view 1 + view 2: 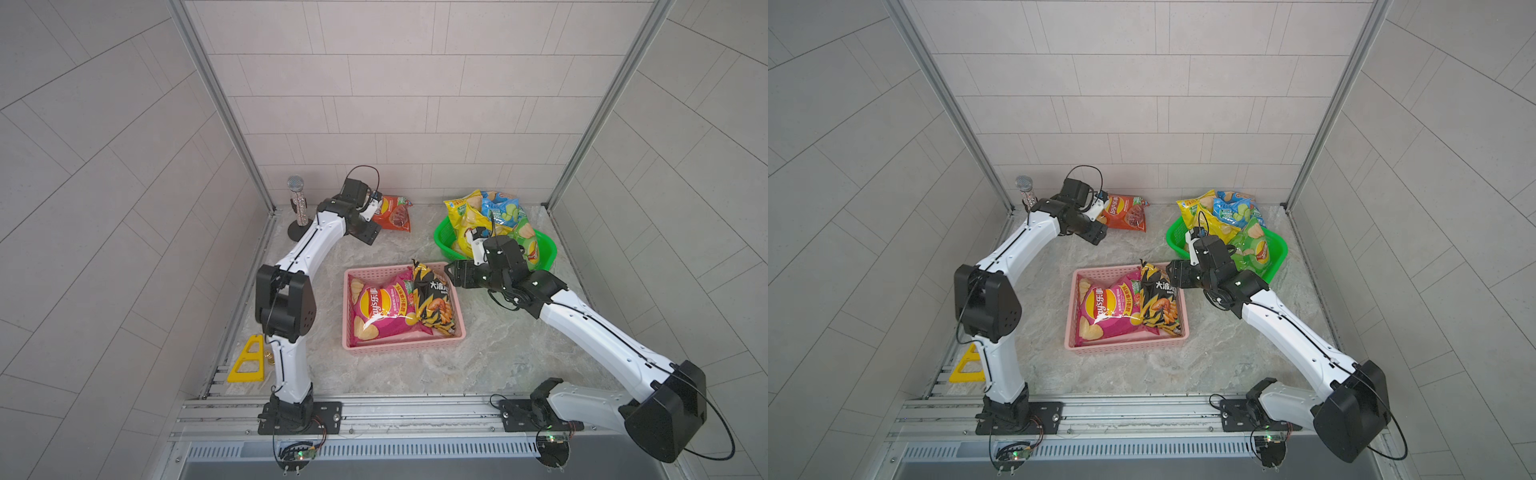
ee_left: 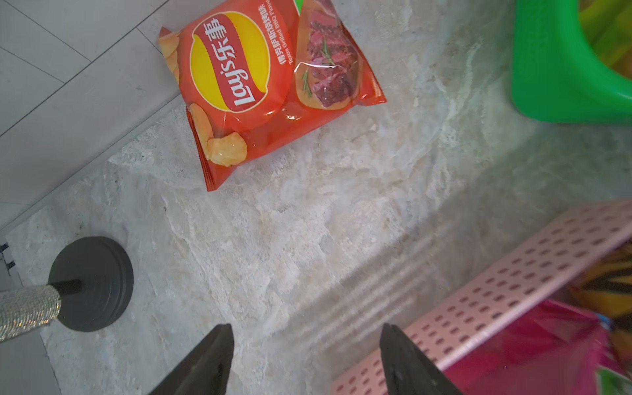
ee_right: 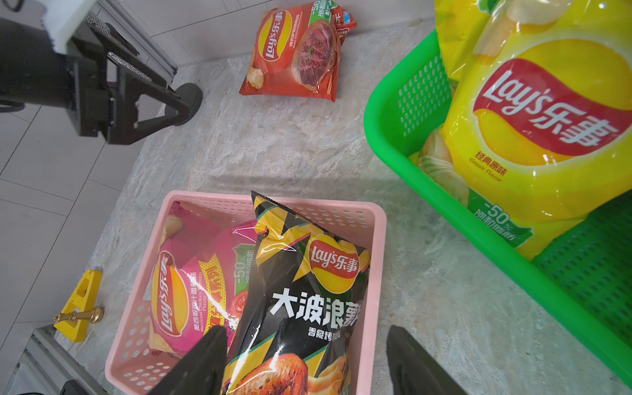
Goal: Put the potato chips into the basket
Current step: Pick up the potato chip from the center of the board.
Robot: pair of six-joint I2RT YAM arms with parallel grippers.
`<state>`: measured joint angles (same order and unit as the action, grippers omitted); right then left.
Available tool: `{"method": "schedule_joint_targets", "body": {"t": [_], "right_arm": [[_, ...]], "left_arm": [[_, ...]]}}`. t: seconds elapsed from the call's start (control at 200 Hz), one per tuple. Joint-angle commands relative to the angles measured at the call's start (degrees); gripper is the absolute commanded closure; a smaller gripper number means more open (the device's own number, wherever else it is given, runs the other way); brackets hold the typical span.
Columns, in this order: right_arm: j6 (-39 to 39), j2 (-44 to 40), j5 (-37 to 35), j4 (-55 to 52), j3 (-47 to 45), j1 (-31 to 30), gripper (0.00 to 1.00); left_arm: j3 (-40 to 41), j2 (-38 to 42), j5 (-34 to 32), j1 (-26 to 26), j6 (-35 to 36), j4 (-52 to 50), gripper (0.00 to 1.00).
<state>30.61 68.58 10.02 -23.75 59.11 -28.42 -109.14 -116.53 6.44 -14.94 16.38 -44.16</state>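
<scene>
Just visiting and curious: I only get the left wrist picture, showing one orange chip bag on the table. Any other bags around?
Observer: Yes, a magenta bag and a black bag sit in the pink basket.
Operator: What fills that green tub?
Observer: It is a green basket; a yellow bag lies in it.
Operator: And the other arm?
Observer: The right gripper hovers open beside the black bag's top, holding nothing.

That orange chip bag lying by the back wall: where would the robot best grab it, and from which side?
Probably the end seam of the orange bag, coming from above on the open-table side. The bag lies flat and puffy, its far edge close to the wall. That thin seam faces the left gripper, whose jaws stand open.
</scene>
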Motion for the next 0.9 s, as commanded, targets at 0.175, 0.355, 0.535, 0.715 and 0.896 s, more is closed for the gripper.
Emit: {"method": "schedule_joint_targets", "body": {"t": [0.175,0.355,0.535,0.715,0.896], "right_arm": [[0.5,0.2,0.0,0.8,-1.8,1.4,0.22],[0.6,1.1,0.9,1.2,-2.2,1.8,0.22],[0.6,1.8,1.3,1.7,-2.4,2.0,0.22],[0.8,2.2,1.5,2.1,-2.7,2.0,0.21],[1.0,2.3,1.5,2.3,-2.8,2.1,0.22]], "left_arm": [[-13.2,-13.2,-2.8,3.0,2.6,-0.7,0.28],[-16.1,-17.8,-2.6,4.6,5.2,2.0,0.28],[-21.4,-22.4,-0.3,6.4,6.9,1.7,0.28],[-25.9,-26.2,-0.3,6.9,7.8,0.7,0.28],[-28.5,-28.7,2.8,7.4,8.3,1.0,0.29]]}}
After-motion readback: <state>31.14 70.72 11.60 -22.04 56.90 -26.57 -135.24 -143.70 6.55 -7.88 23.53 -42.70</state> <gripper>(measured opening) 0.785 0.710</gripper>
